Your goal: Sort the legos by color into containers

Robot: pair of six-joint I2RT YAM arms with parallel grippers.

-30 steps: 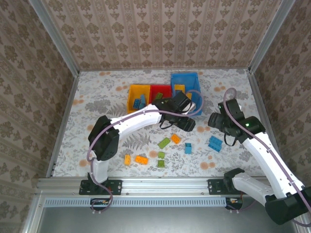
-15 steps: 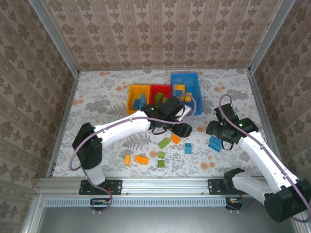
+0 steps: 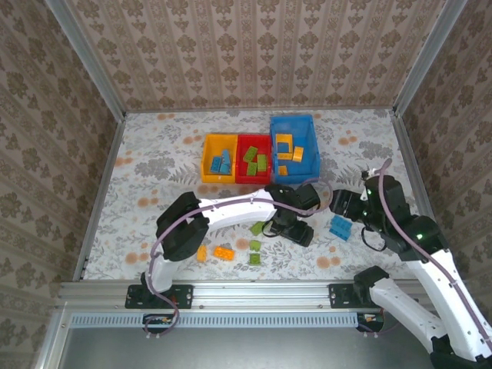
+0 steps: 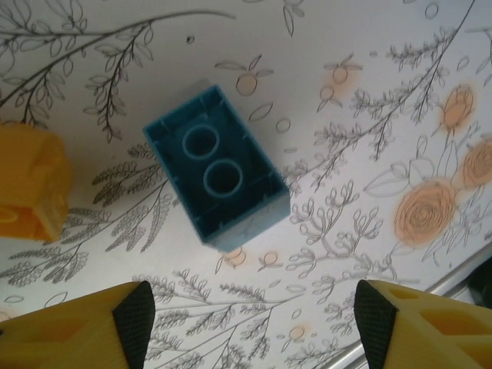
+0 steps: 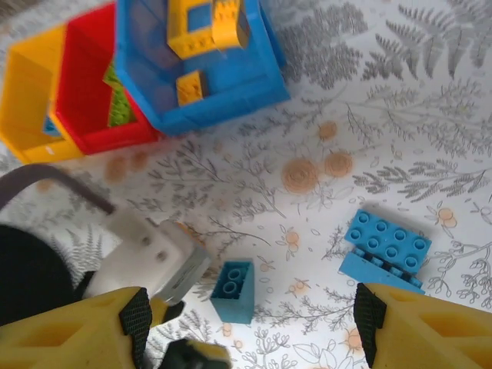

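left claw [image 4: 255, 319] spread above small blue brick [image 4: 217, 178] | right claw [image 5: 250, 319] spread, empty | brick likely light, stiff, slick; pinch long sides

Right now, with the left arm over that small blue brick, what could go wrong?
1. The small blue brick lies hollow side up, skewed under the open left fingers; closing may twist it away rather than grip it.
2. An orange brick sits close beside it and could get nudged.
3. The right fingers hang near the same spot; the arms might collide.
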